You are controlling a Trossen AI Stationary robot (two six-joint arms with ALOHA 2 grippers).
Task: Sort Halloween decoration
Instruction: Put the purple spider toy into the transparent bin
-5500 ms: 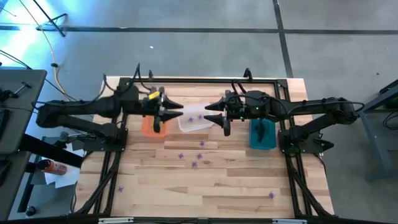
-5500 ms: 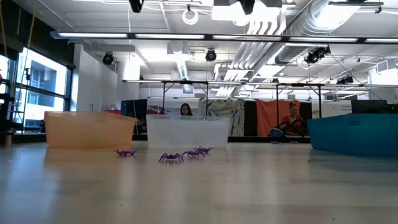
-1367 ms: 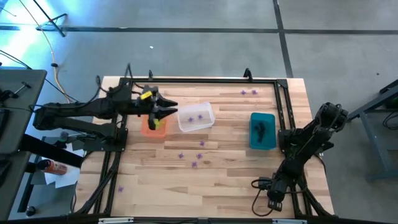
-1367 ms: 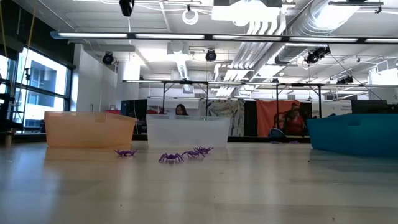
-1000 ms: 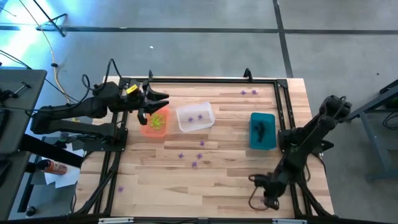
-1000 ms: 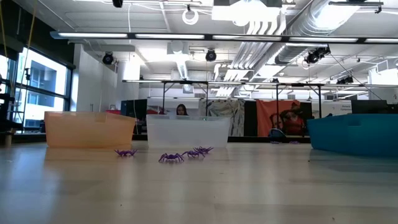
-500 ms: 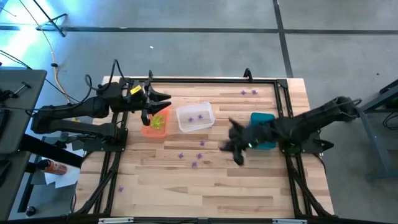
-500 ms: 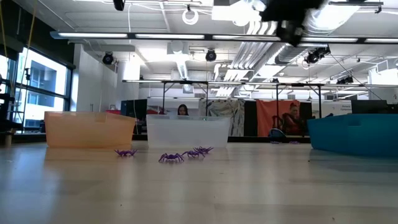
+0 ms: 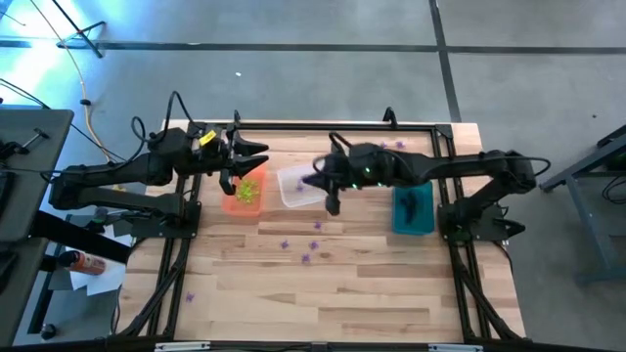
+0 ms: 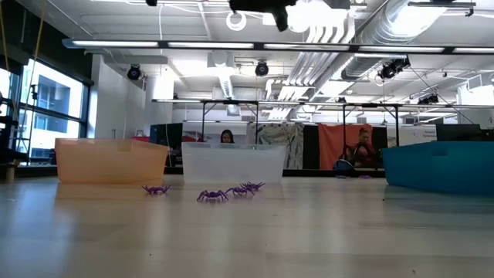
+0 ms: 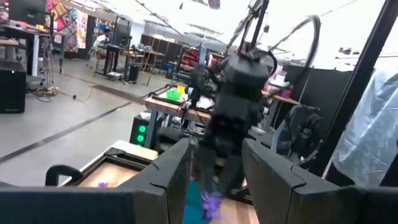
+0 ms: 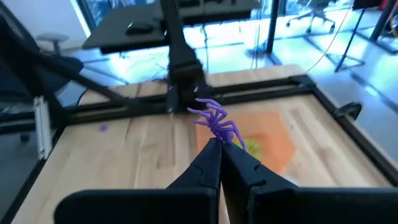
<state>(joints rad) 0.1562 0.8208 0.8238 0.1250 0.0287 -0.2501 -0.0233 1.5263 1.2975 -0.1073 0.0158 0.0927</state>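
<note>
From above, the right gripper point(image 9: 315, 182) hangs over the clear bin point(image 9: 301, 188) in the middle of the counter point(image 9: 372, 284), between the orange bin point(image 9: 244, 192) and the teal bin point(image 9: 413, 208). The left gripper point(image 9: 256, 156) waits high above the orange bin's far edge, jaws part open and apparently empty. Loose purple spiders point(image 9: 305, 244) lie on the bare wood in front of the bins, with a few more point(image 9: 391, 146) near the far right corner. Yellow-green ones sit in the orange bin, dark ones in the teal.

At counter height, three or four purple spiders point(image 10: 213, 194) rest just in front of the clear bin point(image 10: 234, 164); the arms show only as dark shapes at the top.

The left wrist camera looks across at the right arm, a purple spider point(image 11: 212, 201) dangling below it.

The right wrist camera shows the right gripper point(image 12: 219, 142) with jaws pinched shut on one purple spider point(image 12: 214, 121), held by only a thin leg or edge. That hold looks slight: a jolt might shake it loose early. In this view the orange bin point(image 12: 272, 142) lies ahead, so a release too far over could mix purple in with the yellow-green.
</note>
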